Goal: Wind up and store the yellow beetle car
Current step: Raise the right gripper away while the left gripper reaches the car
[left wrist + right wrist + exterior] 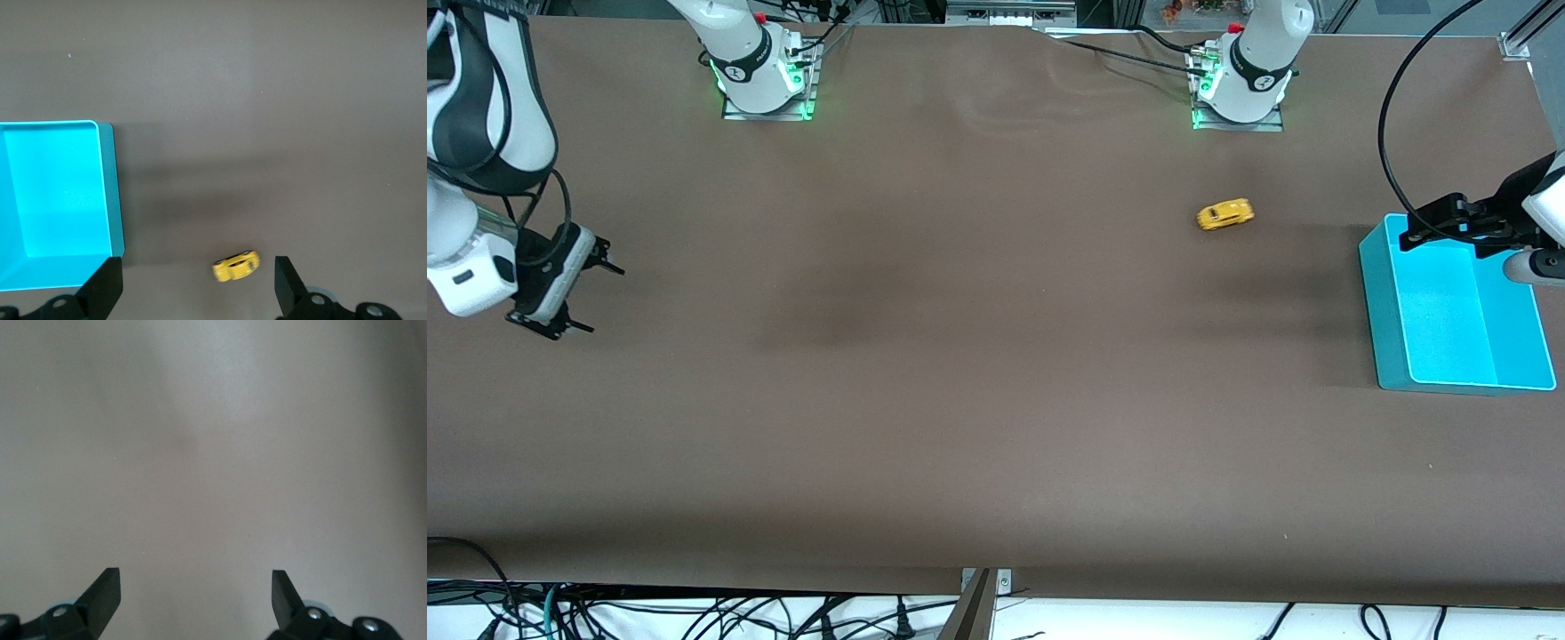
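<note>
The teal bin (1383, 302) sits empty-handed left gripper (1414, 233) above it — open; yellow beetle car (1224, 214) lies nearby; right gripper (587, 298) open.

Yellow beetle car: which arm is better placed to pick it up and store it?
Left. The yellow beetle car sits toward the left arm's end of the table, near the teal bin, and the open left gripper hangs over that bin. The right gripper, also open, is at the table's right arm's end.
</note>
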Controlling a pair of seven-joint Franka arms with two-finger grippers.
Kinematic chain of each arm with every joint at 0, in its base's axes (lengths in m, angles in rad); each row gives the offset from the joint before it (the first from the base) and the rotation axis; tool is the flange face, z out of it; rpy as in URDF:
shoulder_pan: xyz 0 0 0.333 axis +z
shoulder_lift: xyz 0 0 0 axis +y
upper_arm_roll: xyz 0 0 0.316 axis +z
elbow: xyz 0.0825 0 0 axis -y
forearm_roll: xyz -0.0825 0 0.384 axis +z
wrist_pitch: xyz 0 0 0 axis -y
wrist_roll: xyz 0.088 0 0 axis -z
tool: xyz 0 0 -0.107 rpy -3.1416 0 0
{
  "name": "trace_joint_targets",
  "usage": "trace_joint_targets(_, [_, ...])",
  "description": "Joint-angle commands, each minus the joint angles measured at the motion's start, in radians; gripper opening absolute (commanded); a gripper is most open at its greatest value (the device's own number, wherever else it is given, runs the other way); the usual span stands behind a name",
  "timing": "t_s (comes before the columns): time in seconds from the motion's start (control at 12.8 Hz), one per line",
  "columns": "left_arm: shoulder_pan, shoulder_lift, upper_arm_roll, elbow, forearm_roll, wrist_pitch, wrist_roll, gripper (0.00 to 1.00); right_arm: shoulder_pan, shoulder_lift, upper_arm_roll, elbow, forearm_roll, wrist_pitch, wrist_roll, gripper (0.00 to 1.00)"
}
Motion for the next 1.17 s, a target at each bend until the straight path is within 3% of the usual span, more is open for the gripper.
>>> trace_joint_targets(0.0, [0.004,0.010,-0.004,0.023,0.016,-0.002,0.020,1.00,-0.004,-0.053,0.002,-0.006,-0.038,-0.054,0.105,1.00])
trace_joint_targets(0.86, [-0.011,0.010,-0.033,0.021,0.008,-0.010,0.058,1.00,0.043,-0.163,0.005,-0.015,-0.072,-0.196,0.689,1.00])
trace_joint_targets(1.09, [-0.011,0.015,-0.091,0.018,-0.003,-0.010,0.059,1.00,0.074,-0.223,0.005,-0.023,-0.080,-0.251,0.922,1.00])
